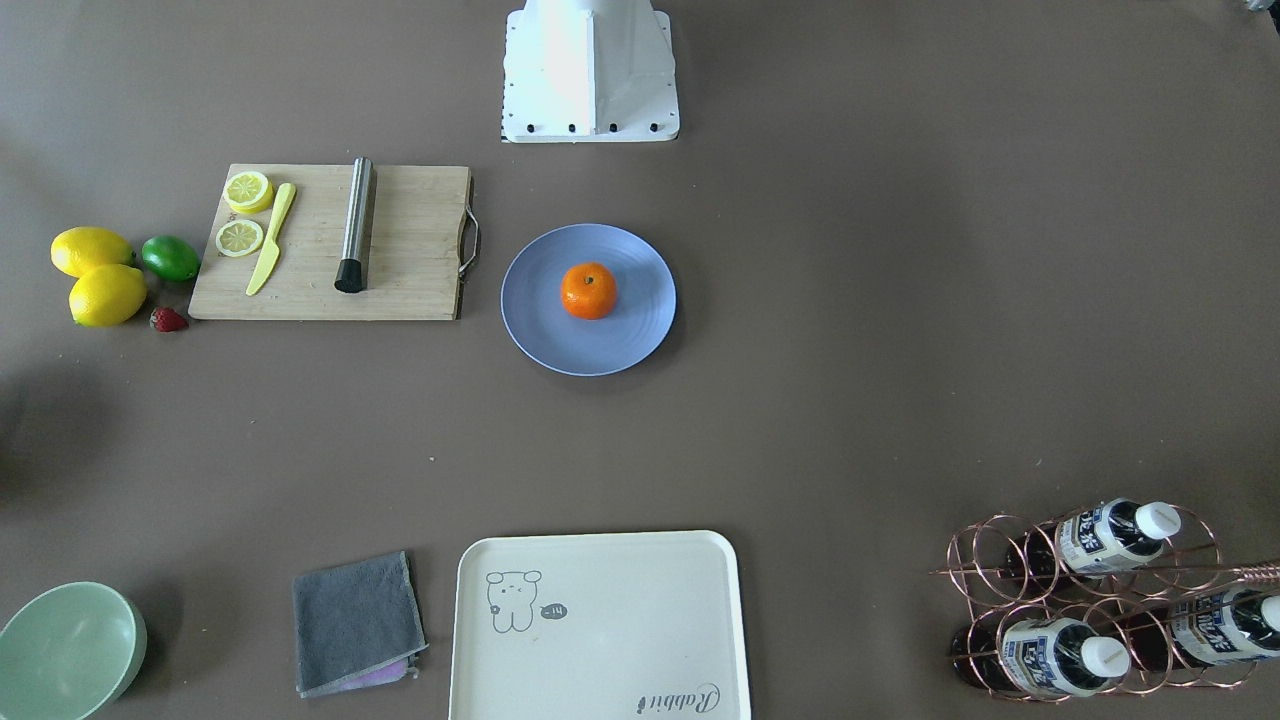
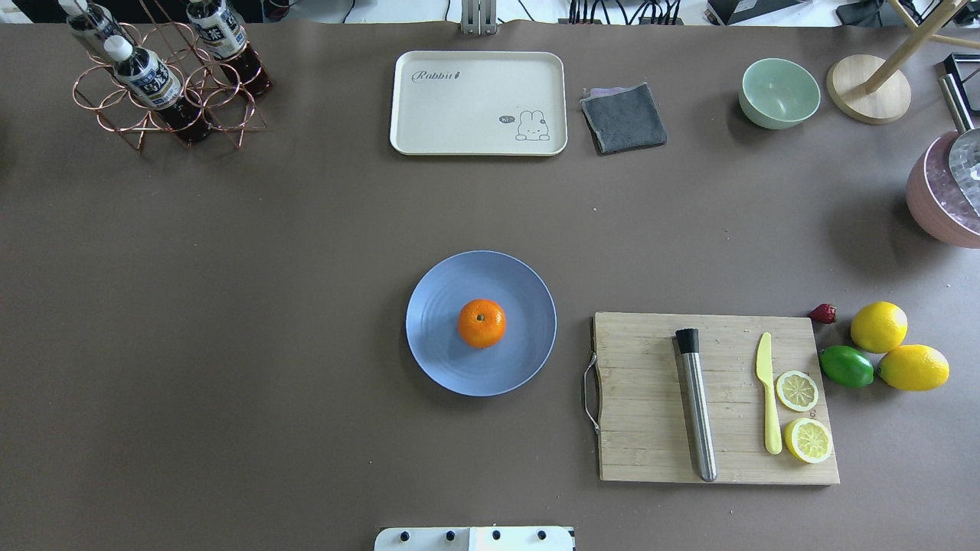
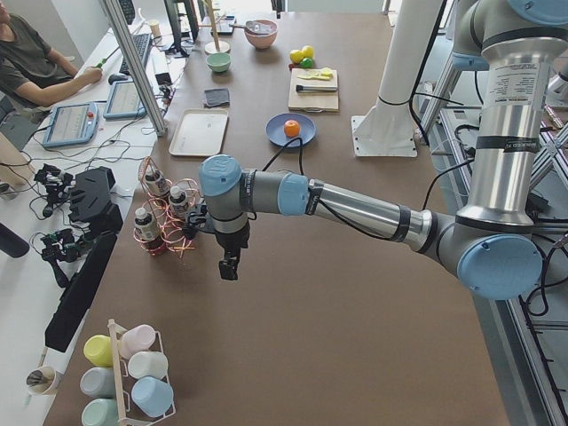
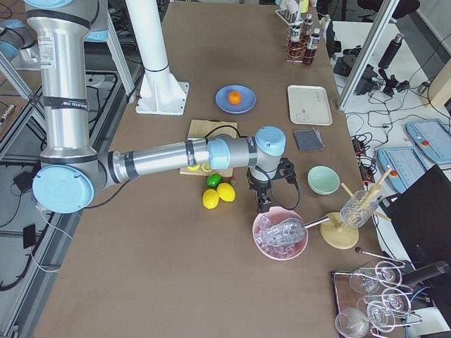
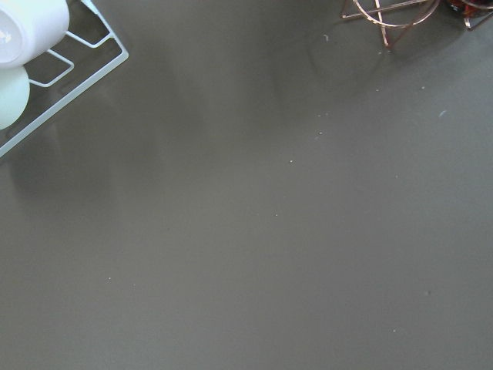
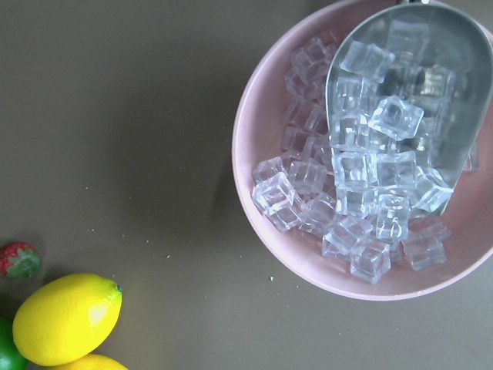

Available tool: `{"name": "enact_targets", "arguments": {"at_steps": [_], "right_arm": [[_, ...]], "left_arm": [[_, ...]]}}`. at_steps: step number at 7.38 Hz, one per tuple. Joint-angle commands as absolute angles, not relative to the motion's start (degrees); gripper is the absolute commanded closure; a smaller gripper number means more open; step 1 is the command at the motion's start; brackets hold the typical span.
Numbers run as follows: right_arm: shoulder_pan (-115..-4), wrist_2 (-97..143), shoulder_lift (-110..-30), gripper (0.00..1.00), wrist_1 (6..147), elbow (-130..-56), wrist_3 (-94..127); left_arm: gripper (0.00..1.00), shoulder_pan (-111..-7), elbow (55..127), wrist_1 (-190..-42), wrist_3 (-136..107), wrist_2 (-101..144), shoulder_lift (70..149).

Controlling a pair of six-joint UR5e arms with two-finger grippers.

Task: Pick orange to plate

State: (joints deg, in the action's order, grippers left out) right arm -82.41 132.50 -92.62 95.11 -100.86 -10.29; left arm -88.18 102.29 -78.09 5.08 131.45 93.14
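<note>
Cream tray point(image 1: 620, 620) cropped at the near edge; beyond it, orange point(image 1: 588, 290) sitting mid pale blue plate point(image 1: 540, 320).
Left gripper point(image 3: 229, 266) near bottle rack point(image 3: 164, 217), right gripper point(image 4: 264, 205) by ice bowl point(image 4: 280, 236); fingers too small to judge, apart or together.

orange point(image 1: 588, 290): centred on plate point(image 1: 534, 318) | cutting board point(image 1: 410, 250): beside plate

1. The left gripper point(image 3: 229, 268) and right gripper point(image 4: 264, 205) are seen only in the side views; how their jaws stand cannot be told
2. The green bowl point(image 1: 62, 650) is cut off by the front view's corner
3. The pink bowl point(image 2: 932, 200) is clipped by the overhead view's edge
</note>
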Motion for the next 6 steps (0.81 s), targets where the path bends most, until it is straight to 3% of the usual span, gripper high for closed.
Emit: {"name": "enact_targets", "arguments": {"at_steps": [1, 6], "right_arm": [[-82.97, 132.71, -94.48, 0.00, 95.01, -100.28, -11.77], [-83.41, 133.06, -94.13, 0.00, 95.01, -100.63, -11.43]], "left_arm": [[0.03, -88.24, 102.39, -78.22, 5.10, 131.74, 93.16], [0.02, -88.33, 100.20, -77.70, 5.10, 131.92, 92.38]]}}
